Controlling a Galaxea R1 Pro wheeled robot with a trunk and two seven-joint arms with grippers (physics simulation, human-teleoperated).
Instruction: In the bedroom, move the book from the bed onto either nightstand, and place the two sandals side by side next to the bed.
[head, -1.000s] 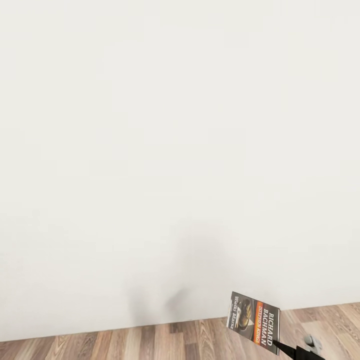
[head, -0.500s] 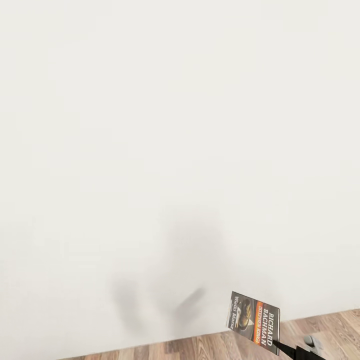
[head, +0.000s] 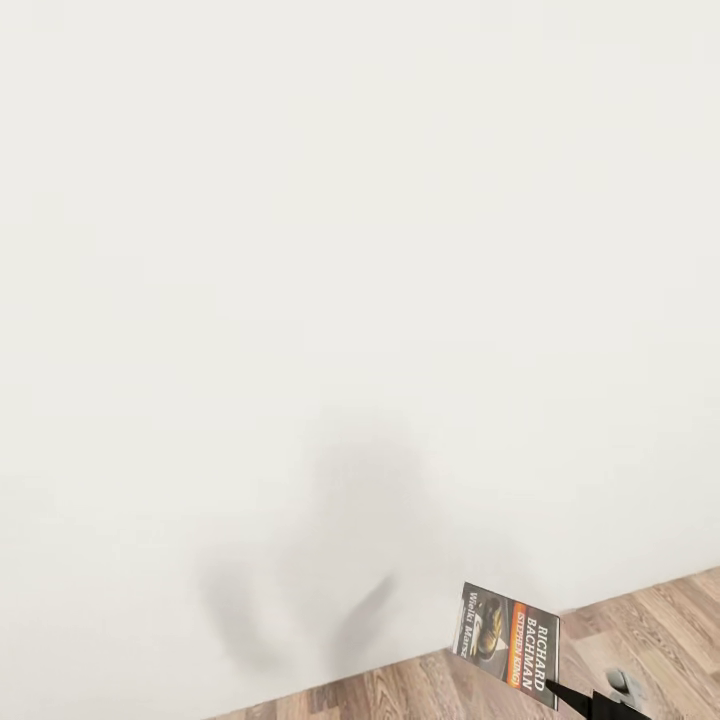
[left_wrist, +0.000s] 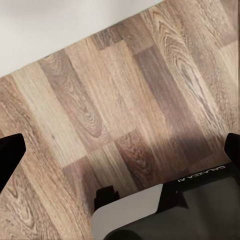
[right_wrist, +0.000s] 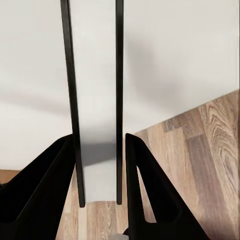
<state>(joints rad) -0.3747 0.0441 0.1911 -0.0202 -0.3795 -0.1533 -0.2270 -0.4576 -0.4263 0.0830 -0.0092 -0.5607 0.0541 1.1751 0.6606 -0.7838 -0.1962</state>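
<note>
The book, a thin paperback with a dark photo cover, an orange band and white "Richard Bachman" lettering, hangs upright low at the right of the head view, in front of the white wall. My right gripper is shut on its lower corner. In the right wrist view the book stands edge-on, clamped between the two black fingers of the right gripper. My left gripper is open over bare wood floor, nothing between its tips. Bed, nightstand and sandals are out of view.
A plain white wall stands close ahead, with the robot's faint shadow on it. Light-brown plank floor meets it along a slanted line at the bottom right. Part of the robot's grey and black body lies under the left wrist.
The whole head view has shifted: the wall covers more of the picture and the floor strip has shrunk toward the bottom right. The book stays held in the same spot.
</note>
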